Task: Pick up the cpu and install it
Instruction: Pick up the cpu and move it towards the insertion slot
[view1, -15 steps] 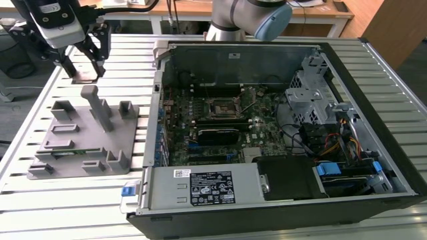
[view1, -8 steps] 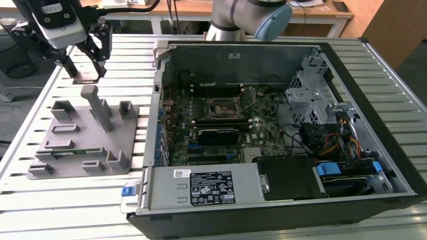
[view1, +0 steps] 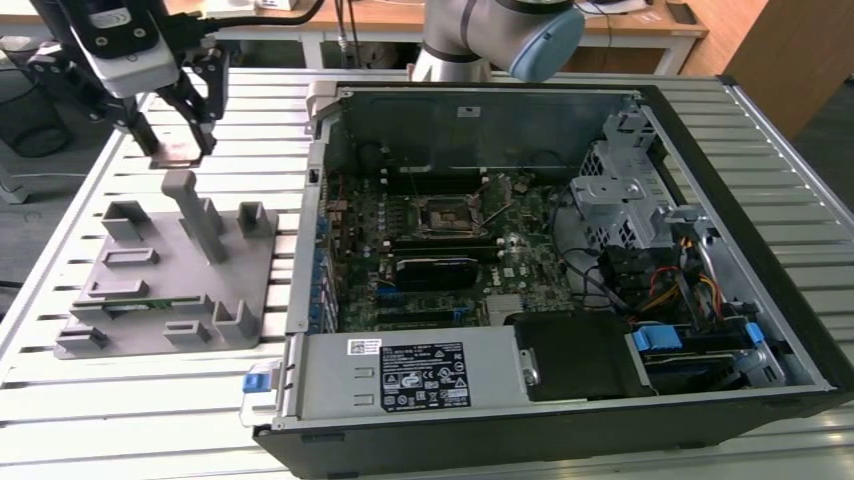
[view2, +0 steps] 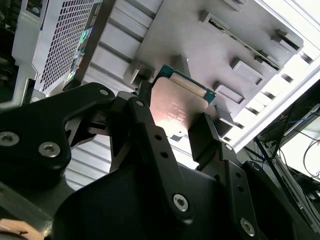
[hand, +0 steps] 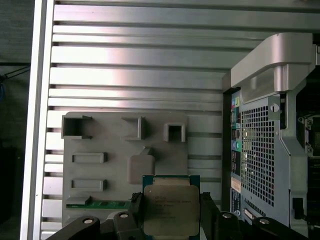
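Pinching the cpu by two opposite edges, the gripper hangs above the gray tray, beside the case. Guessing the edge grip keeps it flat and its underside untouched.

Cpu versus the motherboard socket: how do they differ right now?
The cpu is held in the gripper near the grey tray; the socket sits inside the open case. The cpu is shiny metal with a green rim; the socket is a dark frame. Both are square.
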